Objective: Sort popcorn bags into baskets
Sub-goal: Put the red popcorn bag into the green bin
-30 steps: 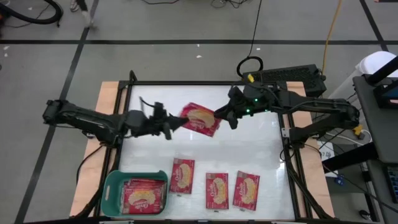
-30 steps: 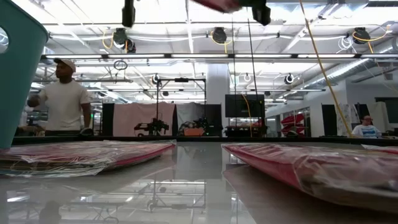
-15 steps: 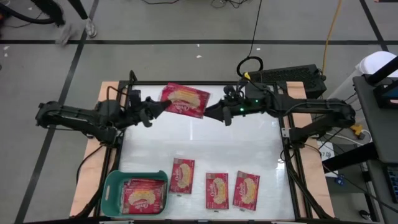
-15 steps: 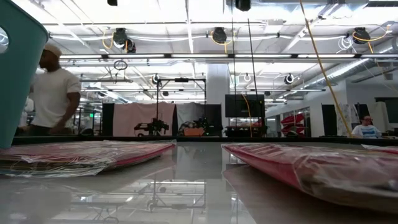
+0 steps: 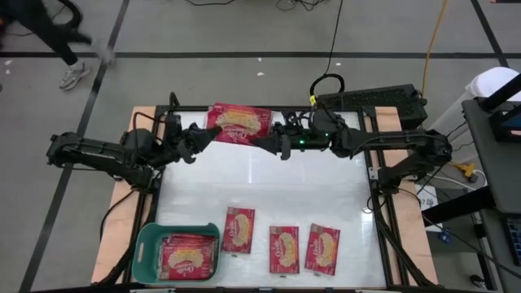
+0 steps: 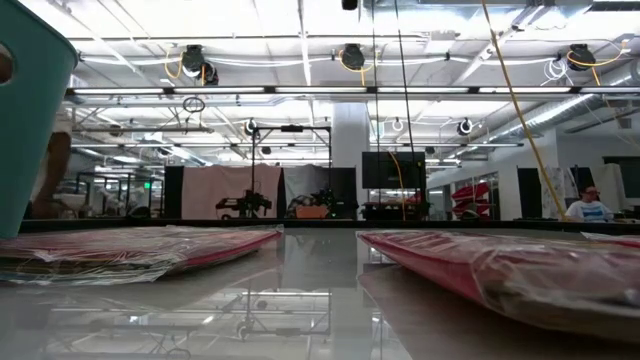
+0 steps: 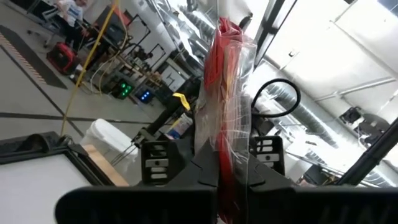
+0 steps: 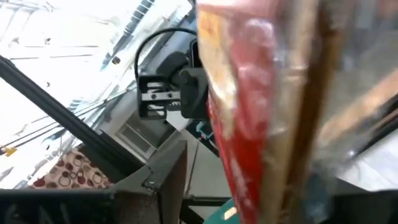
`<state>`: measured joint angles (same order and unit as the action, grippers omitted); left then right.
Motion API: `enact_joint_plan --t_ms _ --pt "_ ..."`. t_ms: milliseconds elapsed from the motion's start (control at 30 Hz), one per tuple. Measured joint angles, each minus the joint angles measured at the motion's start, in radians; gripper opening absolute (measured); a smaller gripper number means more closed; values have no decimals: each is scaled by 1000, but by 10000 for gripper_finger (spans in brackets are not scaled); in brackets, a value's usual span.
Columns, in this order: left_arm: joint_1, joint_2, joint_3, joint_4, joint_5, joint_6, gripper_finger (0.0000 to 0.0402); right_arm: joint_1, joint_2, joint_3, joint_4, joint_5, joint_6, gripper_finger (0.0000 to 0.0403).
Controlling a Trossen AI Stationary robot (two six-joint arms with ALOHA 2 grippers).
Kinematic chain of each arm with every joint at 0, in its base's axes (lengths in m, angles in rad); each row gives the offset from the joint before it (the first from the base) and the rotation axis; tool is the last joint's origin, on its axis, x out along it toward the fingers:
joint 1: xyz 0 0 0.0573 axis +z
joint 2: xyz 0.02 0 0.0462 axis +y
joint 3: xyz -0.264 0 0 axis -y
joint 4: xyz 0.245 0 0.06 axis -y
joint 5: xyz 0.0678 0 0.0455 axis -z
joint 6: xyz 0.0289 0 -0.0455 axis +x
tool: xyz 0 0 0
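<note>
The left tool (image 5: 201,136) grips the flat red plastic popcorn packet (image 5: 238,125) above the desk's far edge; the right tool (image 5: 273,143) stands open alongside. Carry it level toward the teal plastic basket (image 5: 145,251).

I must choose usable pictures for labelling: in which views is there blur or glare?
Right wrist view: the held popcorn bag is close and out of focus. Low view: ceiling lights mirror on the glossy table; the near bags are soft. High view: sharp, except a walking person smeared by motion.
</note>
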<state>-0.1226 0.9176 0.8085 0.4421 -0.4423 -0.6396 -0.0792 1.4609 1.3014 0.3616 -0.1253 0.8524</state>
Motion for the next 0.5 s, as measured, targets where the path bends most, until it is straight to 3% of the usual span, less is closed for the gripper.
enact_joint_plan --t_ms 133,333,500 --pt "0 0 0 -1 -1 29 10 -7 -4 0 13 25 -15 147" --pt "0 0 0 -3 -1 40 5 -12 -8 0 25 24 -59 67" --pt "0 -4 0 -38 12 41 42 -13 -7 0 15 22 -70 11"
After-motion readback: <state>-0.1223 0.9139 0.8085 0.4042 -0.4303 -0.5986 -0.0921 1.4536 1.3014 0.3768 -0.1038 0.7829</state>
